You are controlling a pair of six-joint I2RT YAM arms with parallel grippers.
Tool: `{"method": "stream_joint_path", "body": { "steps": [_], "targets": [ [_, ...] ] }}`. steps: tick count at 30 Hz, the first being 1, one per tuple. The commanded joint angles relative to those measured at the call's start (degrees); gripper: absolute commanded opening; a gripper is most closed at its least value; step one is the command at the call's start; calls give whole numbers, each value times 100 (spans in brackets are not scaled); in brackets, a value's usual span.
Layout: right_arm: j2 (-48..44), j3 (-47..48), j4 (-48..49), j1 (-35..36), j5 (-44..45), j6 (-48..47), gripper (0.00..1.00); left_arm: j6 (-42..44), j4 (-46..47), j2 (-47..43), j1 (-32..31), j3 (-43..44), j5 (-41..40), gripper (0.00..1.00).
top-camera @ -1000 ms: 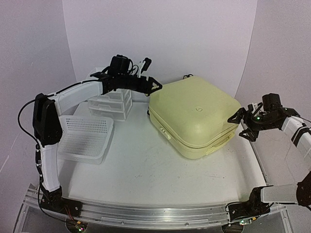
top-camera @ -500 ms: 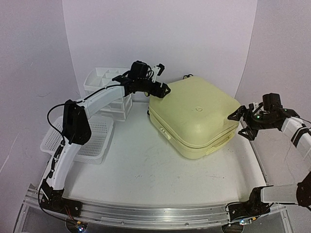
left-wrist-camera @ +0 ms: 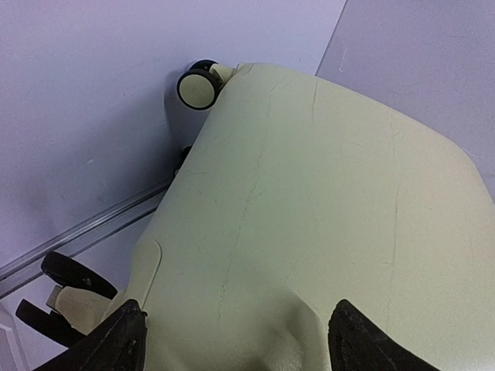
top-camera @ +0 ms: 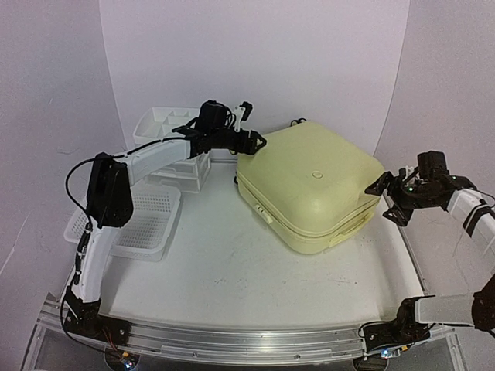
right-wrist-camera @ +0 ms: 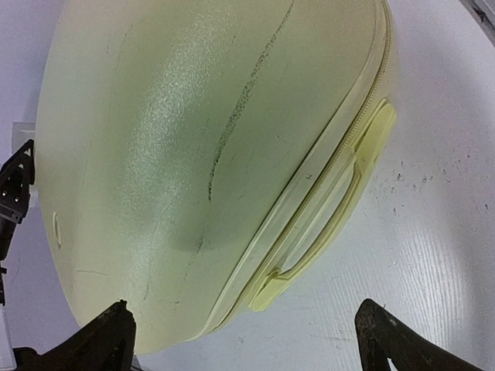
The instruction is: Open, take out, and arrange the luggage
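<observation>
The luggage (top-camera: 309, 185) is a pale yellow hard-shell case lying flat and closed at the table's back right, its carry handle (top-camera: 352, 226) on the near right side. My left gripper (top-camera: 255, 141) is open and hovers at the case's back-left corner. In the left wrist view the shell (left-wrist-camera: 325, 201) fills the space ahead of the left gripper (left-wrist-camera: 236, 340), with a black-and-cream wheel (left-wrist-camera: 197, 85) beyond. My right gripper (top-camera: 387, 199) is open beside the case's right corner. The right wrist view shows the case (right-wrist-camera: 193, 154) and its handle (right-wrist-camera: 340, 193) ahead of the right gripper (right-wrist-camera: 247, 332).
A white mesh basket (top-camera: 135, 220) sits at the left. Behind it stands a white drawer unit (top-camera: 174, 151), under my left arm. Pale walls close in the back and both sides. A metal rail (top-camera: 232, 340) runs along the near edge.
My left arm swung right from above the drawer unit to the luggage's back-left corner, then drew back slightly. The right arm barely moved.
</observation>
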Motion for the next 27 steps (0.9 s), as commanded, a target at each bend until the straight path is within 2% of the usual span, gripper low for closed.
{"method": "stream_joint_path", "body": {
  "steps": [1,9,12,16,18,20,23,27],
  "targets": [
    [-181,-13,113,-18,324,-97,98,-480,-1082,-512,-667,-1020,1050,80],
    [709,849,70,-91,87,-603,98,-882,-1033,-1331,-1424,-2056,1569,79],
    [914,1038,58,-160,87,-705,98,-698,-1031,-1654,-1630,-2277,1338,78],
    [1077,1436,-341,68,-366,-1543,98,-141,-1480,-2139,-1532,-2228,1005,78],
    [1078,1808,-990,736,419,-2170,98,82,-1547,-2517,-1428,-2364,835,80],
    [968,2037,-1337,1188,1018,-2413,98,210,-1557,-2816,-1279,-2560,813,81],
    [630,1825,-1385,1307,898,-2151,98,242,-1557,-3237,-1016,-2941,731,82],
    [173,849,-924,1293,1176,-612,97,99,-1524,-3701,-839,-3504,632,82]
  ]
}}
